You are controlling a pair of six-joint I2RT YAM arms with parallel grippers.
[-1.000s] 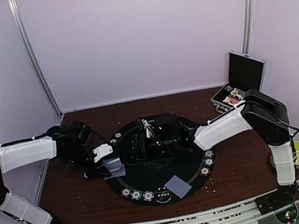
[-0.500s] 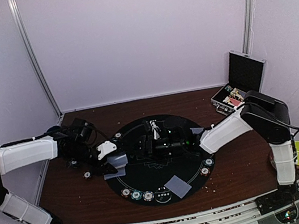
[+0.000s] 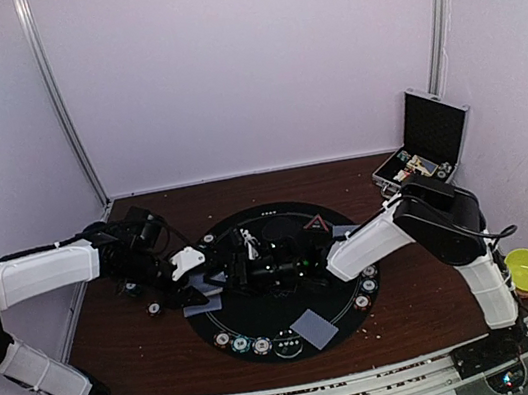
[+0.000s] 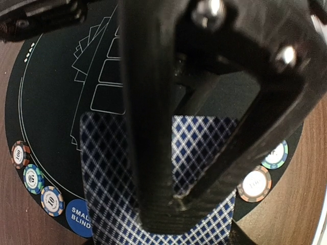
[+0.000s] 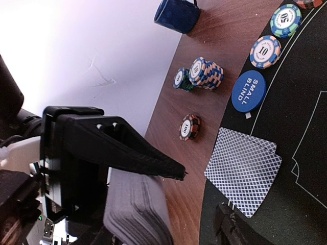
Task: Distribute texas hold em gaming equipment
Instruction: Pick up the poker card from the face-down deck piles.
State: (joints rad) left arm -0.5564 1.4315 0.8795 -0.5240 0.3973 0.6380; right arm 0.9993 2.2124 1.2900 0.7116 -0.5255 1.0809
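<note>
My left gripper (image 3: pixel 196 273) is shut on a deck of playing cards (image 4: pixel 204 138) with blue-diamond backs, held over the left edge of the round black mat (image 3: pixel 291 299). My right gripper (image 3: pixel 241 262) has reached across the mat and is open, its jaws (image 5: pixel 204 199) on either side of the deck's grey edge (image 5: pixel 138 209). Two cards (image 5: pixel 245 173) lie face down at the mat's edge beside the blue small-blind disc (image 5: pixel 249 91). Another card pair (image 3: pixel 312 327) lies at the mat's front. A red triangle marker (image 3: pixel 316 224) sits at the back right.
Striped chips ring the mat's front left (image 3: pixel 240 343) and right (image 3: pixel 366 289). A chip stack (image 5: pixel 207 74) and a single chip (image 5: pixel 190 126) stand on the wood left of the mat. The open case (image 3: pixel 419 156) is at the back right, and a yellow bowl (image 3: pixel 526 270) at the far right.
My right arm has swung left across the mat until its open jaws reach the deck. My left gripper has shifted slightly with the deck still in it.
</note>
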